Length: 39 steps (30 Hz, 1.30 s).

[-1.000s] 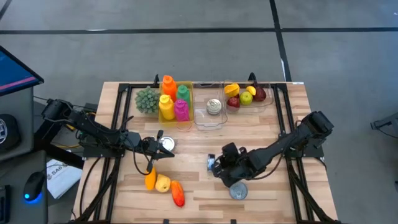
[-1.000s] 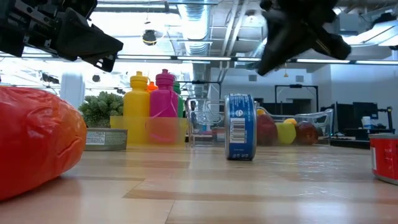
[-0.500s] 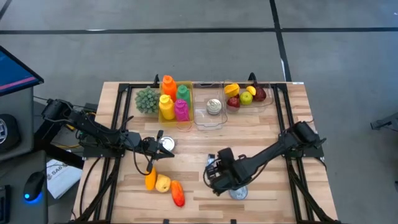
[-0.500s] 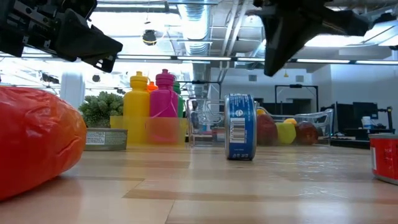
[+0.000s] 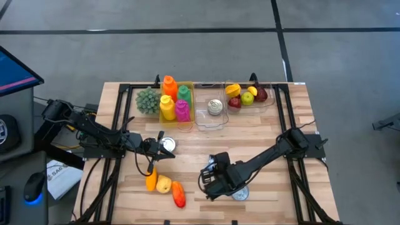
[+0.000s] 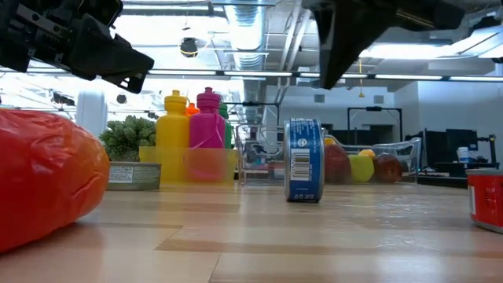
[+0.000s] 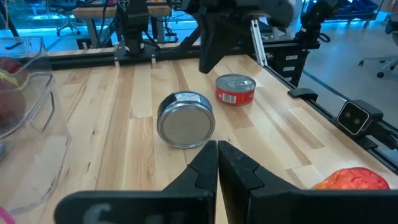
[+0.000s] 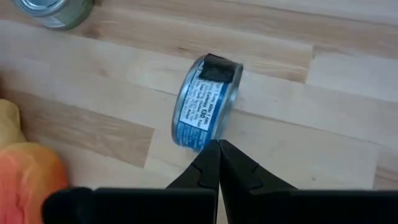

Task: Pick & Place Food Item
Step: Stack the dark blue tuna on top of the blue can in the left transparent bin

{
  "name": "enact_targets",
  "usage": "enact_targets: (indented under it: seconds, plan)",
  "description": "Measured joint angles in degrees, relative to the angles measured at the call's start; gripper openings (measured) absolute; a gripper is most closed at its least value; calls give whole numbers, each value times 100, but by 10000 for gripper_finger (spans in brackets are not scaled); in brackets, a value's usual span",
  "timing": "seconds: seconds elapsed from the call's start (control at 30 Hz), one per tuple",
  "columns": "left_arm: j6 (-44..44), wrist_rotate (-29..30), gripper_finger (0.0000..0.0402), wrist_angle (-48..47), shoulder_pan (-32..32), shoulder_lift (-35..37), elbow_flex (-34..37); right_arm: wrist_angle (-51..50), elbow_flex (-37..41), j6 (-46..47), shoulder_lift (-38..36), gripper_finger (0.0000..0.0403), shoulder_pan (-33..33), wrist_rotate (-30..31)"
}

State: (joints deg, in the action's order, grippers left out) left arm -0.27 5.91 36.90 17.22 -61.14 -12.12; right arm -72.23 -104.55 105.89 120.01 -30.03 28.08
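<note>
On the counter, largest first: both arms are low over the wood. Right gripper hovers above the blue-label can mid-counter, fingers together, nothing held. Left gripper waits near the counter's left side, fingers also together, pointing at that can.

Likely step: right arm lining up on the can. To do it well, spread the fingers before descending, and straddle the flat ends rather than the curved wall, since it can roll.

Can stands on its edge, label wrapped round the rim, silver end facing the left arm. Red-label tin sits flat near it; orange and red produce lies well apart, toward the left arm.
</note>
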Motion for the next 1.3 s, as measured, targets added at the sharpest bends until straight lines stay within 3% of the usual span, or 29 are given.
enact_targets:
  seconds: [0.2, 0.43, 0.57, 0.93, 1.3]
  plan:
    - [-2, 0, 2, 9, -1, 0, 0, 157, -48, -512, 37, 0, 5, -132]
    - [-2, 0, 2, 9, -1, 0, 0, 491, -48, -2131, 37, 8, 55, -872]
    - [-2, 0, 2, 11, -1, 0, 0, 523, -48, -2034, 37, 26, 158, -1048]
    - [-2, 1, 2, 8, 0, 0, 0, 521, -48, -2126, 37, 139, 283, -1668]
    - [-2, 1, 2, 5, -1, 0, 0, 523, -46, -2234, 37, 261, 278, -2676]
